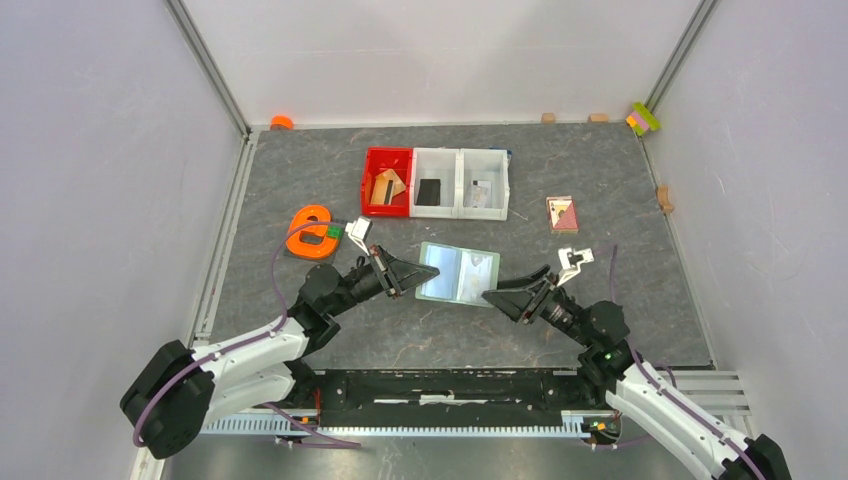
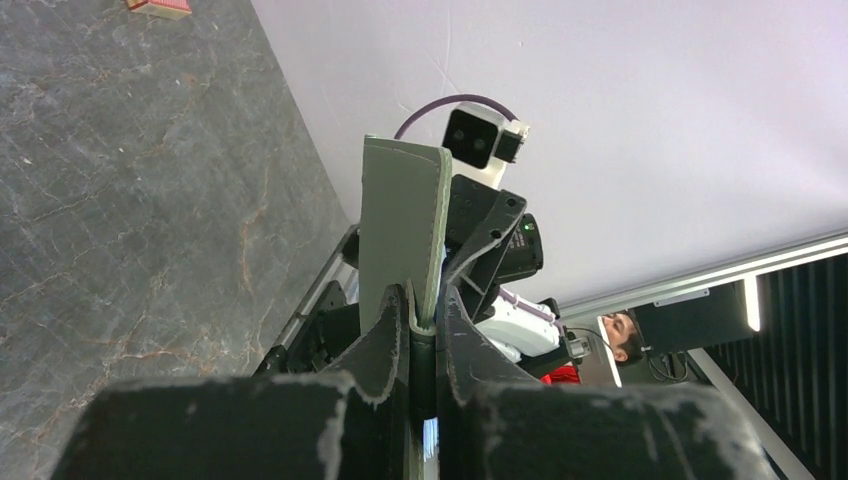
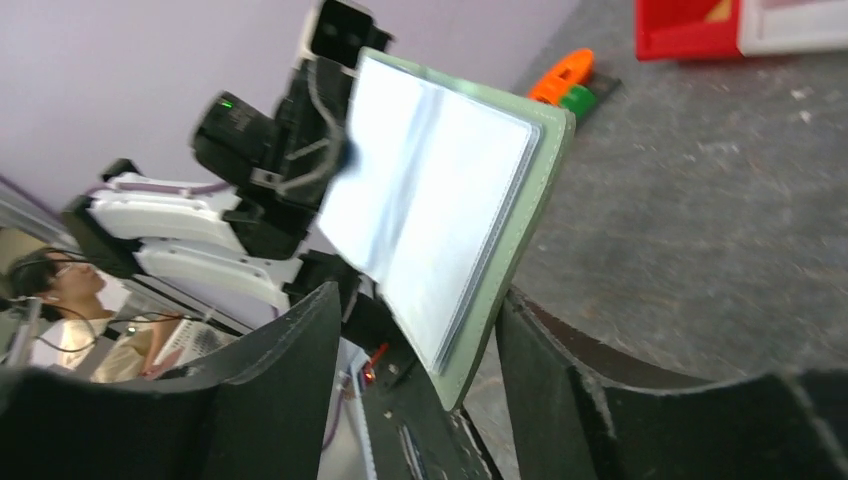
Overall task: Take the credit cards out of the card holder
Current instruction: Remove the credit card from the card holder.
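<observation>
One card holder (image 1: 458, 273), sage green, is spread open between your two arms over the middle of the table (image 1: 660, 300), pale pockets up in the overhead view. The right wrist view is too blurred to tell whether any pocket has a card in it. Your left gripper (image 2: 425, 305) is pinched tight on the holder's left edge, fingers (image 2: 385, 335) clamped on the green cover. Your right gripper (image 3: 418, 298) stands wide, one finger on each side of the holder's other edge, with no squeeze on it. Behind the holder are three bins in a row: one red bin (image 1: 368, 185), a middle white bin (image 1: 436, 153) and a right white bin (image 1: 485, 153). You have credit cards (image 1: 429, 191) in all three bins: tan-gold in the red, dark grey in the middle, pale on the right, any print too small to read. One pink square item (image 1: 562, 213) lies flat to the right of the bins.
</observation>
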You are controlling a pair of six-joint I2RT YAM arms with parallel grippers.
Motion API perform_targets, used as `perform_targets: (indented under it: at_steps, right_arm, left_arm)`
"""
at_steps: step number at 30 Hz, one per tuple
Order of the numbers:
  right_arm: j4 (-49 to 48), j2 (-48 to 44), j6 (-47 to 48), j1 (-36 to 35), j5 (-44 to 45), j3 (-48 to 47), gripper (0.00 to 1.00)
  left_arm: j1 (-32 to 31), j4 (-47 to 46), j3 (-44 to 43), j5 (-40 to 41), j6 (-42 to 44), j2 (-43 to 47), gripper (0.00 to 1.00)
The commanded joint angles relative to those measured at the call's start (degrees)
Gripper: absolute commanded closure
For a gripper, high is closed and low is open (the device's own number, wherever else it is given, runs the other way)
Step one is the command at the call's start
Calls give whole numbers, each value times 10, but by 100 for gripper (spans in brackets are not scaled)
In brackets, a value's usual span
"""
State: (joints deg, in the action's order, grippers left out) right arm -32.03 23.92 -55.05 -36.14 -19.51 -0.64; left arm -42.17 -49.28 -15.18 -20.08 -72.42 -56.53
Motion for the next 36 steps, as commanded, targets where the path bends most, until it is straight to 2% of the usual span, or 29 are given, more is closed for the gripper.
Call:
perform_targets:
  at_steps: [1, 5, 16, 23, 27, 31, 36]
  right_arm:
    - [-128, -6, -52, 2, -14, 59, 42]
    - [-146, 7, -61, 1, -15, 62, 54]
    - [-86, 64, -17, 1, -26, 13, 66]
    - [-108, 106, -12, 1, -48, -9, 81]
    - [-151, 141, -18, 1, -77, -23, 83]
    - [-143, 151, -5, 1, -80, -41, 75]
    - [-112, 163, 15, 2, -76, -57, 73]
  left_arm:
    - [3, -51, -19, -16, -19, -6, 98]
    - [2, -64, -19, -22, -22, -15, 98]
    - [2, -95, -23, -37, -29, -30, 98]
    - [1, -125, -30, -53, -39, -54, 98]
    - [-3, -140, -39, -64, -43, -73, 98]
    - [-9, -141, -45, -67, -42, -83, 98]
    - [-15, -141, -51, -73, -40, -93, 98]
